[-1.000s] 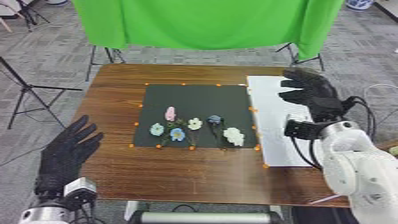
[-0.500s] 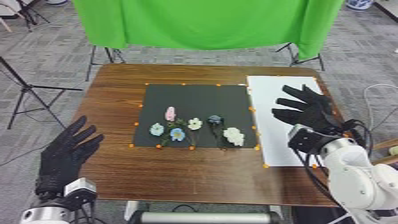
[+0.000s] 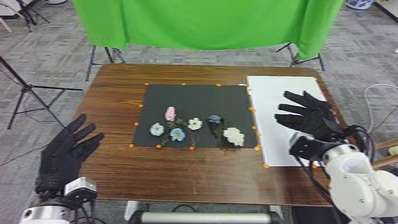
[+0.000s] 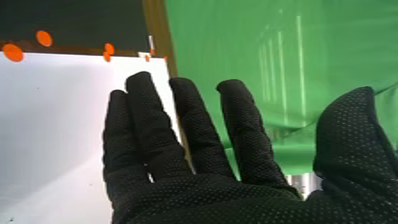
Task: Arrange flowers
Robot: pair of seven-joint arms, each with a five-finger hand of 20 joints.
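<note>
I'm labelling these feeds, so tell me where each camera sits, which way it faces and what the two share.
Head view: on the robot's head, facing forward and down over the brown wooden table, small flowers on a rectangular black mat, and the black-gloved left hand and right hand.
Right wrist view: on the right arm's wrist, looking along that open hand's fingers.
Shared: the right hand, white sheet, black mat, orange dots and green cloth.

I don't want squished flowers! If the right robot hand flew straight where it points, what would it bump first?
Probably the green cloth; the right robot hand points over the white sheet, height unclear. The flowers sit left.
</note>
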